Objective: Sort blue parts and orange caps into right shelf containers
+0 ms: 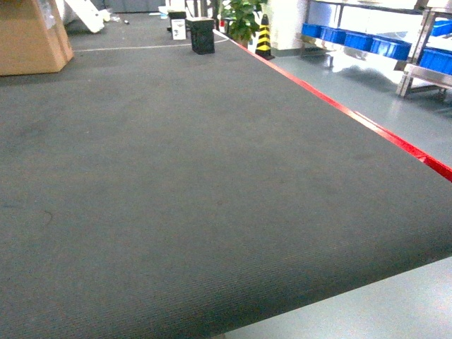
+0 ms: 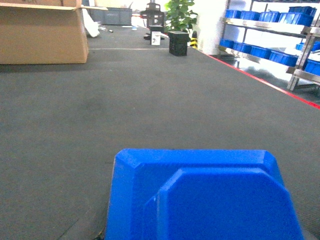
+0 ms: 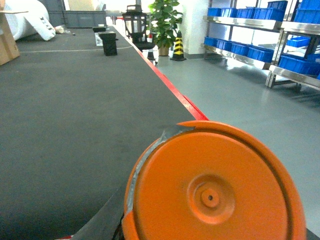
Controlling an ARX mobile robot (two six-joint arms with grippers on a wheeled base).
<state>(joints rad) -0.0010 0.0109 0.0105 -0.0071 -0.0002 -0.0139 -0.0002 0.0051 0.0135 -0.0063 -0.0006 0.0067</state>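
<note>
Grippers hidden; blue part (image 2: 202, 197) and orange cap (image 3: 212, 192) up close, probably held, can't tell. Shelf (image 3: 245, 50) far ahead-right; could've dropped either en route.

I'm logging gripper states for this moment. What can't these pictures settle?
- Left tool: the blue part covers the bottom centre of the left wrist view; no fingers show.
- Right tool: the orange cap hides it in the right wrist view.
- Head view: neither arm is in frame.
- Container contents: too far.

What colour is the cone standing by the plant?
The cone has yellow and black stripes. It stands beside the green plant, clearest in the head view.
</note>
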